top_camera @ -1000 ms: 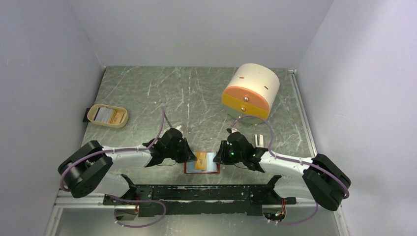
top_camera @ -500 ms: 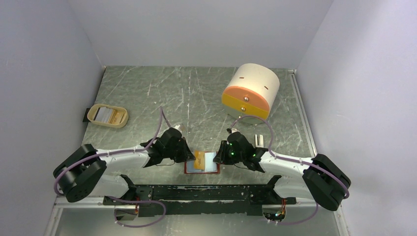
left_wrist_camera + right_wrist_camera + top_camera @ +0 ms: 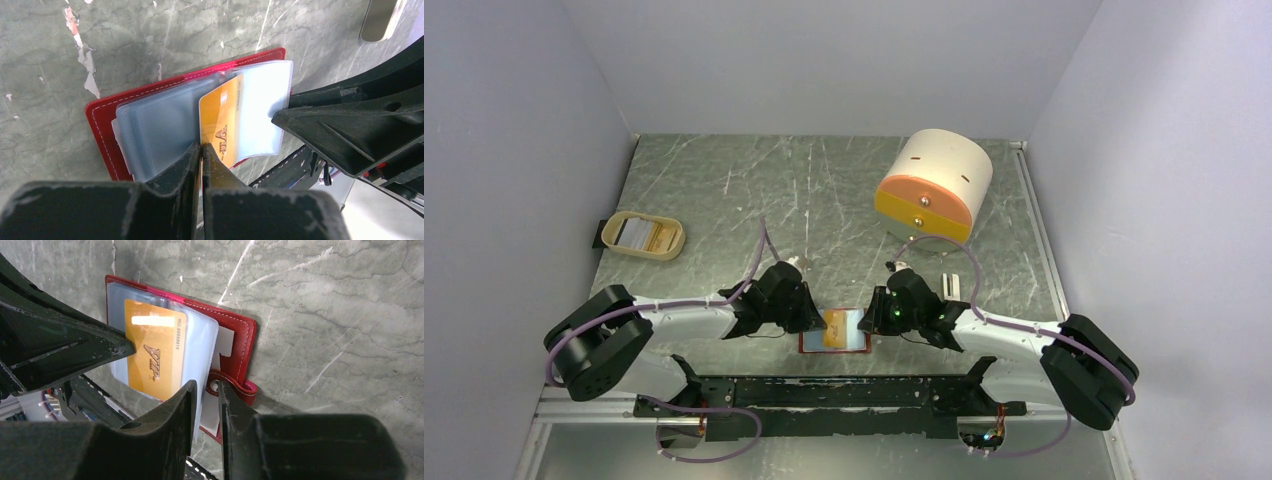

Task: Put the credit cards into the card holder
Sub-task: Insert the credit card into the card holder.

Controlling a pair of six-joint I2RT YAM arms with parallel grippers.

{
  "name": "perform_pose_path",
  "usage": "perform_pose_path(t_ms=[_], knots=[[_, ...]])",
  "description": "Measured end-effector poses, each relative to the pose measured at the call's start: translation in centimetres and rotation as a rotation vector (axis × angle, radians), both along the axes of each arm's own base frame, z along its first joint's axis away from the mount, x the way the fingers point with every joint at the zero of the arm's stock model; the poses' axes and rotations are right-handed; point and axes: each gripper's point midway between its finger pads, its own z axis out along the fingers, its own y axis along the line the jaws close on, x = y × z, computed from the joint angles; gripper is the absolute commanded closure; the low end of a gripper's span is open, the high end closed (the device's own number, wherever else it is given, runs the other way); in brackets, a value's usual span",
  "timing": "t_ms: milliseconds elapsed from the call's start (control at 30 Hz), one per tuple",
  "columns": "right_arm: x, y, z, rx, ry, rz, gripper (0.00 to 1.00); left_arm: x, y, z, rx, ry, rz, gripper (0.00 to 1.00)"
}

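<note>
I see the card holder (image 3: pixel 856 345) lying open at the table's (image 3: pixel 824 190) near edge. The left wrist view shows the left gripper (image 3: pixel 201 148) clamped on a gold card (image 3: pixel 220 117). The right wrist view shows the right gripper (image 3: pixel 207 385) straddling a pocket leaf, but I cannot tell if it grips. Only the overhead view shows the beige tray (image 3: pixel 672 243).

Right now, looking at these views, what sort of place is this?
Probably a robot lab test cell: plain pale walls box in a scratched grey table, a black mounting rail spans its near edge, and staged props include a beige tray and cream-and-orange cylinder.
</note>
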Motion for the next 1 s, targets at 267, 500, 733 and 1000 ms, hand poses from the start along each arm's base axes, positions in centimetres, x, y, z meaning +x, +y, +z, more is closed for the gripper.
perform_pose_path(t_ms=[267, 500, 733, 1000], knots=[[0.0, 0.1, 0.0, 0.007, -0.001, 0.004, 0.73, 0.0, -0.5, -0.3, -0.014, 0.012, 0.004, 0.91], [-0.1, 0.2, 0.0, 0.019, -0.002, 0.007, 0.73, 0.0, -1.3, -0.3, -0.027, 0.02, 0.004, 0.91], [-0.2, 0.6, 0.0, 0.039, 0.002, 0.017, 0.76, -0.2, -2.1, -0.4, -0.038, 0.035, 0.001, 0.78], [-0.4, 0.7, 0.1, 0.04, 0.014, 0.027, 0.77, -0.1, -2.8, 0.7, -0.079, 0.032, -0.005, 0.61]])
